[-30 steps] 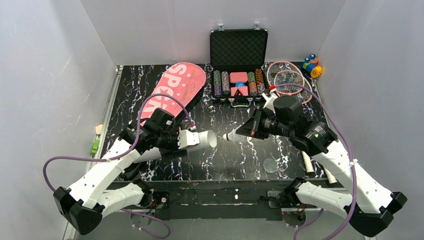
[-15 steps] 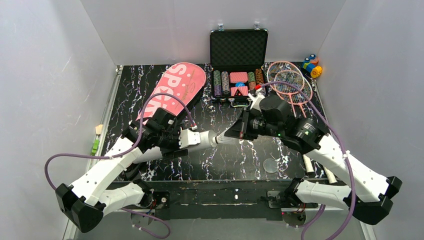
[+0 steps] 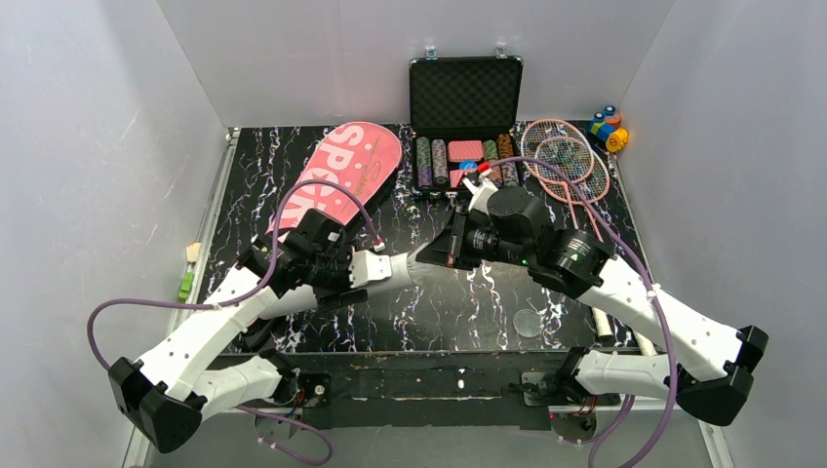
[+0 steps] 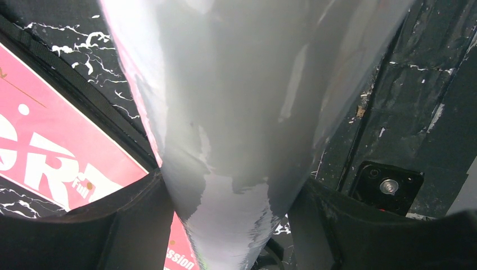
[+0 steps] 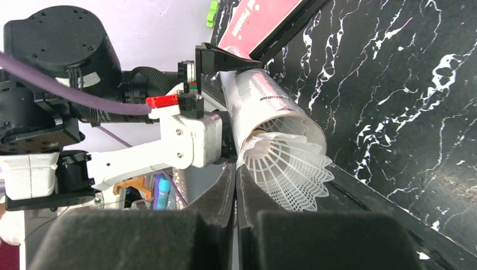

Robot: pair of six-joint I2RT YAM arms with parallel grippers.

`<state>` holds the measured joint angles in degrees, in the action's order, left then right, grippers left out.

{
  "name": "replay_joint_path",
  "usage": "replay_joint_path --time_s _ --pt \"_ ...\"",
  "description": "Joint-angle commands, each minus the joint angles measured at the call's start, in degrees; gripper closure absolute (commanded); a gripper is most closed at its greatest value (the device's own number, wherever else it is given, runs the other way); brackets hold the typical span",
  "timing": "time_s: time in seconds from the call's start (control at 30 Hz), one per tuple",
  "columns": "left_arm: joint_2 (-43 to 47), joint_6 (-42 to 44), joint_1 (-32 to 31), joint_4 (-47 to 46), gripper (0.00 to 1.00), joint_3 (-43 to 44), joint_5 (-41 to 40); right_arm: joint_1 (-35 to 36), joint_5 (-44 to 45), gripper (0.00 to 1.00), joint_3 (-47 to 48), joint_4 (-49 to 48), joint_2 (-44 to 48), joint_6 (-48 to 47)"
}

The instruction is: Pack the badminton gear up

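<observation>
My left gripper [image 4: 230, 188] is shut on the long white tube [image 4: 236, 101], which slants over the table with its open mouth raised and pointing right [image 3: 395, 267]. My right gripper [image 5: 235, 169] is shut on the skirt edge of a white shuttlecock [image 5: 287, 163]. The shuttlecock's head sits inside the tube's mouth [image 5: 270, 107] and its skirt still sticks out. In the top view the right gripper [image 3: 436, 255] is right at the tube's mouth. Two pink rackets [image 3: 566, 161] lie at the back right. The pink "SPORT" bag [image 3: 341, 175] lies at the back left.
An open black case of poker chips [image 3: 465, 127] stands at the back middle. Colourful toy blocks [image 3: 607, 127] sit in the far right corner. A small round disc [image 3: 528, 323] lies near the front edge, beside the racket handles [image 3: 600, 317].
My right gripper has moved left with the shuttlecock, from a gap away to the tube's mouth, and the shuttlecock's head has gone in. The left arm and tube have barely moved.
</observation>
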<state>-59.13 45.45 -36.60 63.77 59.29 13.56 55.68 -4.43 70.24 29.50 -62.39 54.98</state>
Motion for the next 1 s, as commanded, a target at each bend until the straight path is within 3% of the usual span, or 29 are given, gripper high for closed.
replay_joint_path --time_s 0.0,0.2,0.27,0.5,0.7,0.83,0.97 --pt "0.7 -0.5 -0.3 -1.8 0.78 3.1 1.3 0.9 -0.6 0.91 -0.8 -6.2 -1.2 0.4" --pt "0.9 -1.3 -0.3 -1.8 0.78 3.4 1.9 0.9 0.5 0.51 -2.1 -4.7 1.6 -0.1" --pt "0.9 -1.4 -0.3 -1.7 0.78 3.5 2.1 0.9 1.3 0.44 -1.9 -3.7 3.1 -0.6" --pt "1.2 -1.3 -0.3 -1.0 0.78 4.2 1.7 0.4 6.9 0.43 -1.5 1.7 7.6 -2.8" --pt "0.9 -1.3 -0.3 0.4 0.78 5.2 1.9 -2.6 6.7 0.44 -3.8 3.9 7.3 -3.7" --pt "0.3 -1.1 -0.3 1.6 0.78 7.1 1.5 -4.5 4.9 0.31 -4.3 2.1 6.0 -4.2" --pt "1.0 -1.0 -0.3 1.8 0.78 7.8 1.3 -4.6 0.4 0.27 -2.2 2.2 2.1 -4.9"
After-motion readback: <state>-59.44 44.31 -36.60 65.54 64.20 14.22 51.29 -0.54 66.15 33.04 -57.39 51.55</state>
